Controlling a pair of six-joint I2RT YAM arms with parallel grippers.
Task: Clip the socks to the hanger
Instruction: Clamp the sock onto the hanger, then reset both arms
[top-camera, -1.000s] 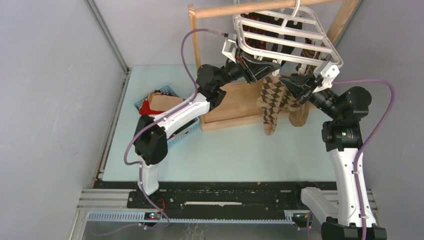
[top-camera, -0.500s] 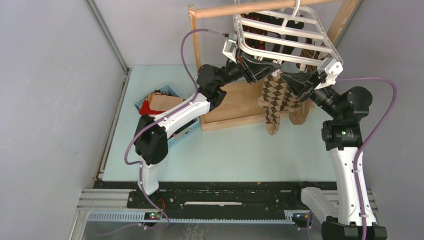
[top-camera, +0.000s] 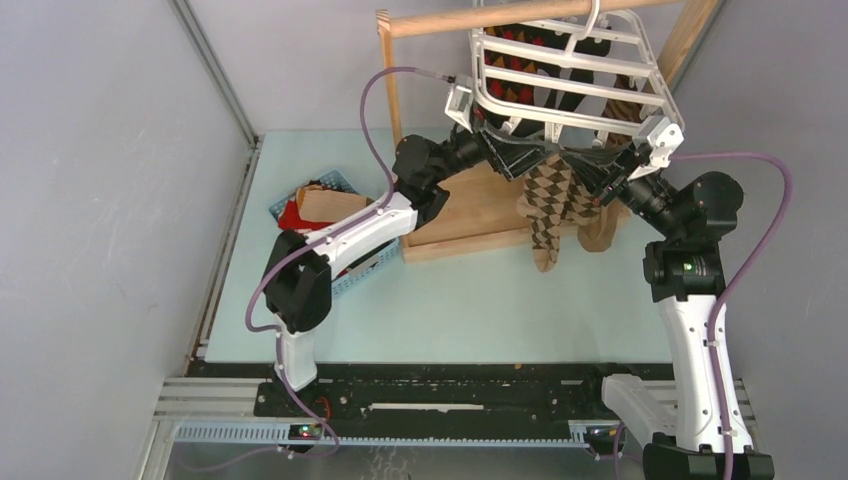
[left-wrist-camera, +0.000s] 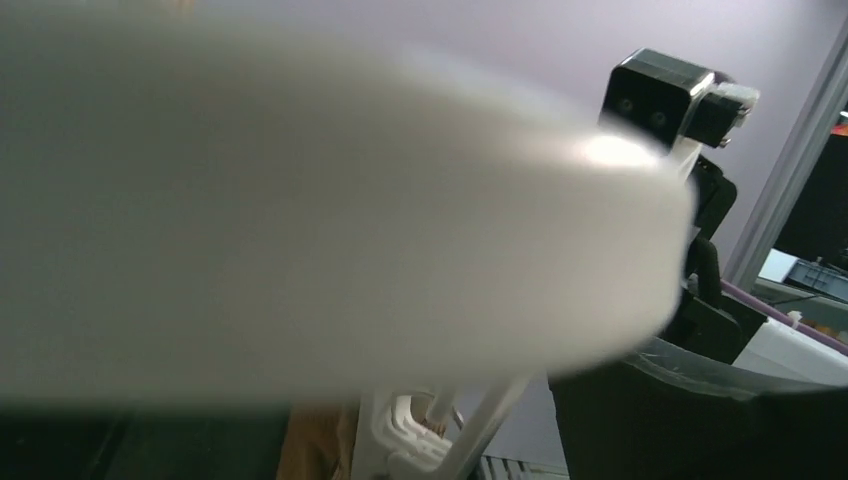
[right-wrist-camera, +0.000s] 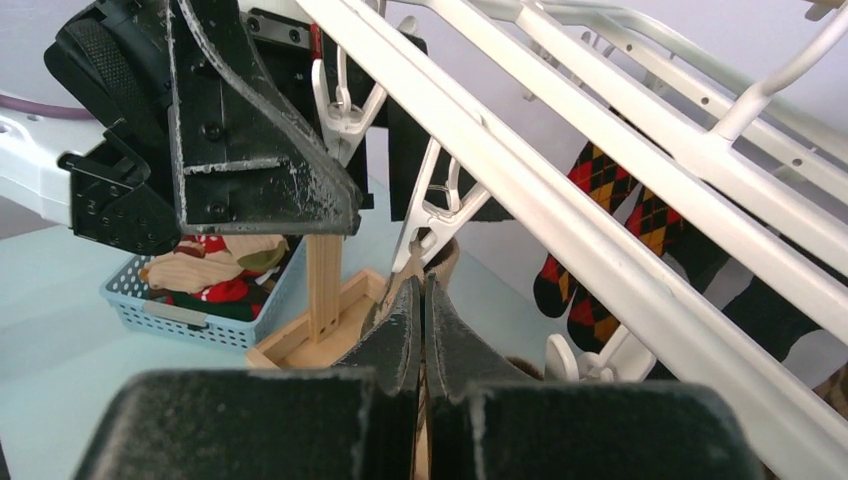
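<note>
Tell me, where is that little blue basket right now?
In the overhead view the blue basket sits on the left side of the table, partly hidden under the left arm, just left of the wooden stand's base.

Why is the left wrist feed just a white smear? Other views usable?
Left wrist: a white part, likely the hanger, sits against the lens, fully defocused; only the right side and the bottom middle are legible. Right wrist: crisp on the right gripper, the tan sock it pinches, and the basket. Top external: evenly lit, sharp, no glare.
</note>
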